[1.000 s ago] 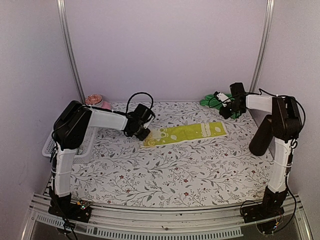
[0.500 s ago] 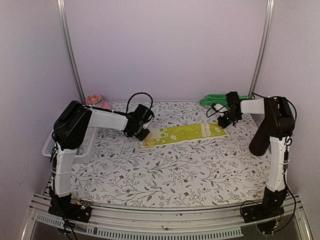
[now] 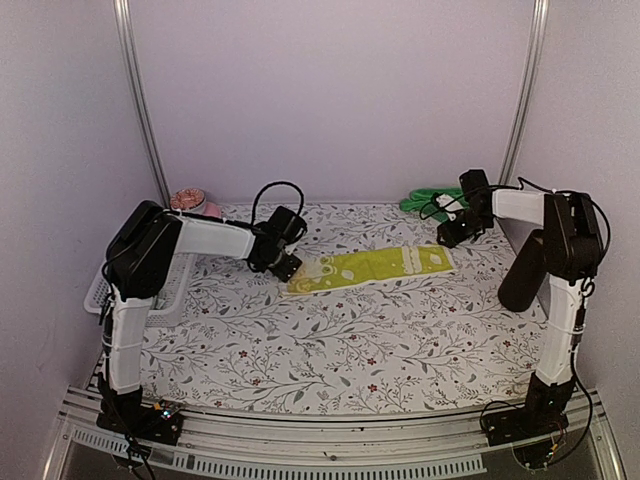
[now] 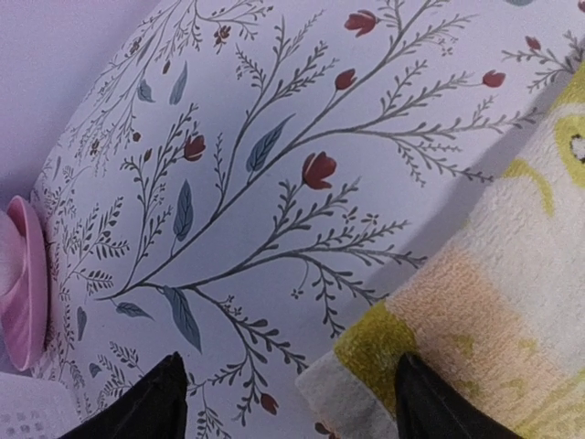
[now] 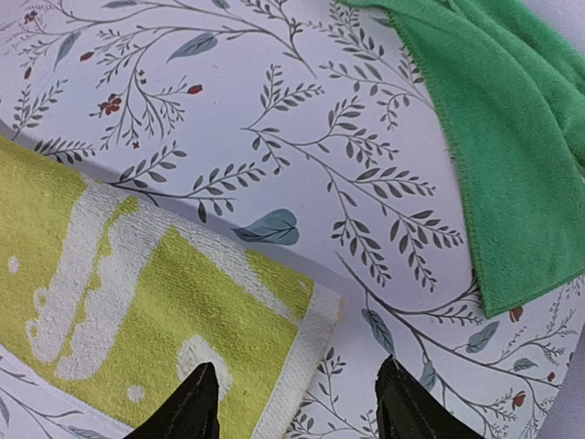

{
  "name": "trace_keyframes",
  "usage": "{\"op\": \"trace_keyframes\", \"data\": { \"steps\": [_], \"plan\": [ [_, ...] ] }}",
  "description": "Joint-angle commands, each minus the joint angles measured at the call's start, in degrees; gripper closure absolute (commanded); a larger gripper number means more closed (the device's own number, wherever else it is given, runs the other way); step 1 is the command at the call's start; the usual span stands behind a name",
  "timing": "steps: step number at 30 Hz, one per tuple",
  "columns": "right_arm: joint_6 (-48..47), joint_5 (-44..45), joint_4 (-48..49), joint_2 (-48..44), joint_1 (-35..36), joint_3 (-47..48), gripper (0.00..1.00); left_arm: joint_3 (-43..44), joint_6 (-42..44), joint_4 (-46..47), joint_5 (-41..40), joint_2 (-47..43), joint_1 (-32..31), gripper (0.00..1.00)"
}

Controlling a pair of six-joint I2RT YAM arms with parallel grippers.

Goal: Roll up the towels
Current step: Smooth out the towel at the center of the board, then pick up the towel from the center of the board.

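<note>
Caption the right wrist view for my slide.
Open right gripper over a corner of the yellow-lime towel; green towel lies apart.

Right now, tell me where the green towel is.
In the top view the green towel lies at the far right of the table, just beyond the right hand and apart from the yellow towel.

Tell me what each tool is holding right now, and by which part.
Nothing is held. The left tool and the right tool both stand open, each at one end of the yellow towel, which lies flat.
</note>
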Motion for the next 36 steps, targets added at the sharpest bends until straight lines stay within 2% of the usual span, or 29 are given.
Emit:
{"op": "trace_keyframes", "data": {
  "steps": [1,8,23,30,36],
  "plan": [
    [3.0,-2.3,-3.4,-3.6,-2.6,-1.2,0.40,1.1,-0.8,-2.2,0.3,-3.9,-0.4,0.17],
    [5.9,-7.4,-5.4,-0.8,-5.0,-1.9,0.40,-3.6,-2.6,-2.6,-1.9,-8.1,-2.6,0.03],
    [8.3,-13.4,-9.4,6.0,-5.2,0.8,0.50,-14.0,-4.9,-4.3,-9.9,-19.4,-9.5,0.03],
    [8.6,-15.8,-10.6,8.5,-4.9,1.0,0.57,-16.8,-5.7,-6.0,-14.2,-22.4,-12.1,0.03],
    [9.2,-13.9,-10.3,9.7,-4.4,1.0,0.66,-20.3,-8.0,-5.0,-16.4,-23.4,-14.1,0.03]
  ]
}}
